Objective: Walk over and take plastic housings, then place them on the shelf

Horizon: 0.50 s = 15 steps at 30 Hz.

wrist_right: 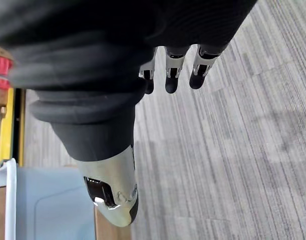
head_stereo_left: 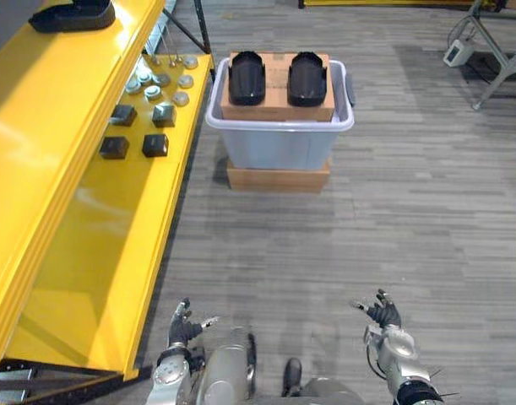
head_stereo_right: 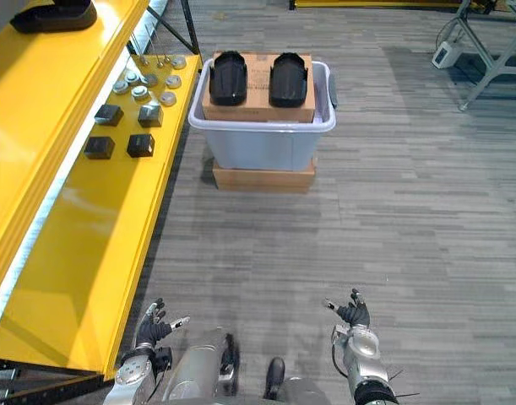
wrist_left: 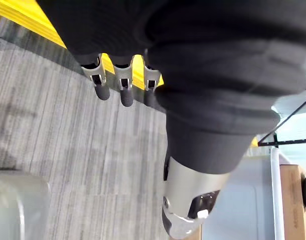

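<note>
Along the left side runs a long yellow metal shelf [head_stereo_left: 89, 253] with two levels. At the far left corner of its upper level lies one black plastic housing [head_stereo_left: 72, 14]. On the lower level, towards its far end, sit four small black square blocks [head_stereo_left: 154, 145], and beyond them, by the far right corner, a cluster of silver round parts [head_stereo_left: 153, 91].

Low by the shelf's near right corner, the left hand [head_stereo_left: 183, 327] hangs over the grey plank floor [head_stereo_left: 393, 219]. Its fingers [wrist_left: 123, 87] are straight, the thumb apart, and it holds nothing.

Just right of the shelf's far end stands a pale grey plastic bin [head_stereo_left: 279, 143] on a flat brown base [head_stereo_left: 278, 177]. A brown cardboard box [head_stereo_left: 277, 76] rests in the bin, its top showing above the rim. On that top two more black plastic housings lie side by side and apart: the left housing [head_stereo_left: 247, 78] near the box's left edge, the right housing [head_stereo_left: 307, 79] near its right edge.

Further right and low, the right hand [head_stereo_left: 382, 315] is likewise slack and empty, fingers extended above the floor. At the far right a small white device [head_stereo_left: 457, 53] sits on the floor.
</note>
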{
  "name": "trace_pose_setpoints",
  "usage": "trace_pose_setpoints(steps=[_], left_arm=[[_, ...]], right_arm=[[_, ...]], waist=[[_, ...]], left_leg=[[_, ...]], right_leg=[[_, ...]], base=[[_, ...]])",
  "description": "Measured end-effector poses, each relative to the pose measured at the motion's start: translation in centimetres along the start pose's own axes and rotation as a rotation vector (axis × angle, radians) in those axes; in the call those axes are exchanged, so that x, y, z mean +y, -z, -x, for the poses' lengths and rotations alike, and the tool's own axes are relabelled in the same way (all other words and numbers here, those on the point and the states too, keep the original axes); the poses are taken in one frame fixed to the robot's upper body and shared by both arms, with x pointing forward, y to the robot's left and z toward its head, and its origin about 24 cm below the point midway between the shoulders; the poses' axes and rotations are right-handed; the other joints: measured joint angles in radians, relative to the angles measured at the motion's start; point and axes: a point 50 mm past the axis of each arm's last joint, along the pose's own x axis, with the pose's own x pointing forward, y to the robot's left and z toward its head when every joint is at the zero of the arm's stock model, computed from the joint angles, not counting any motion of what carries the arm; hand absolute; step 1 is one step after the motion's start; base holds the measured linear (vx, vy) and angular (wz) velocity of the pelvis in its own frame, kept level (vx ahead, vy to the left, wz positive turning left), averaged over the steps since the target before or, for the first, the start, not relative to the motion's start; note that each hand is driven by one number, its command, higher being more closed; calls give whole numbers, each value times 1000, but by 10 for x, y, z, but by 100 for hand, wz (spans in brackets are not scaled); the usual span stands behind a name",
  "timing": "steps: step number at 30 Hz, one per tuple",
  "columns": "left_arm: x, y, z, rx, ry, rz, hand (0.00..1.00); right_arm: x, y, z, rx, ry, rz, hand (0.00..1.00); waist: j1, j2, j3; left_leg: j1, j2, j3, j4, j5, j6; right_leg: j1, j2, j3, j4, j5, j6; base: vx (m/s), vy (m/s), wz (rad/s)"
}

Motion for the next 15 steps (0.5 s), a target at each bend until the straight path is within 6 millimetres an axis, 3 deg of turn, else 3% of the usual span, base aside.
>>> trace_pose_setpoints(steps=[1,2,3,4,5,6,7,8,9,11,12,15], left_arm=[[3,7,3,24,-12,3,0],[2,7,2,26,-11,4,0],[0,5,2,20,-6,10,0],[-1,6,2,22,-5,11,0],[-1,8,3,30,-5,10,0],[0,7,2,28,-6,6,0],[0,5,2,23,-6,4,0],[1,3,1,15,-8,1,0],[2,3,0,13,-10,0,0],[3,2,0,12,-12,-3,0],[6,2,-2,16,-14,-15,0],[6,6,-2,36,-16,-17,0]], right_arm=[[5,3,1,7,-14,-5,0],[9,4,2,11,-20,-10,0],[12,2,2,5,-27,-20,0],[13,3,2,8,-28,-24,0],[14,9,5,24,-26,-32,0],[14,16,8,40,-26,-32,0],[14,19,10,47,-27,-30,0],[15,25,13,62,-33,-20,0],[16,29,15,73,-36,-15,0],[18,33,17,82,-39,-17,0],[17,36,18,95,-38,-16,0],[14,42,20,119,-32,-10,0]], waist=[[0,-20,-17],[-3,-39,-21],[-1,-50,-23],[2,-52,-23],[0,-56,-23],[-5,-59,-23],[-7,-59,-24],[-9,-59,-26],[-18,-55,-35],[-35,-56,-42],[-36,-58,-41],[-44,-58,-43]], left_leg=[[19,-29,9,-11,70,98],[19,-44,24,13,71,139],[17,-48,41,61,19,158],[29,-49,48,89,-19,162],[78,-58,55,130,-83,170],[146,-70,53,150,-131,176],[182,-76,53,154,-151,175],[250,-83,48,147,-179,171],[313,-83,36,119,-199,169],[395,-82,1,58,-220,167],[447,-73,-8,27,-224,161],[525,-53,-45,-19,-238,136]], right_leg=[[22,-32,5,10,-28,37],[13,-55,8,48,-41,57],[-22,-79,25,150,-50,73],[-40,-90,37,230,-57,86],[-85,-118,49,439,-53,131],[-152,-155,52,695,-15,202],[-185,-173,52,813,-10,210],[-257,-201,44,990,-16,199],[-322,-225,13,1069,-30,169],[-403,-247,-57,1049,-64,117],[-437,-246,-90,951,-78,105],[-474,-202,-113,613,-56,119]], base=[[494,100,-10],[736,158,-8],[624,141,-12],[587,164,-23],[702,208,-17],[711,206,-10],[684,192,-4],[508,140,-1],[385,108,3],[373,66,25],[471,46,27],[382,-41,33]])
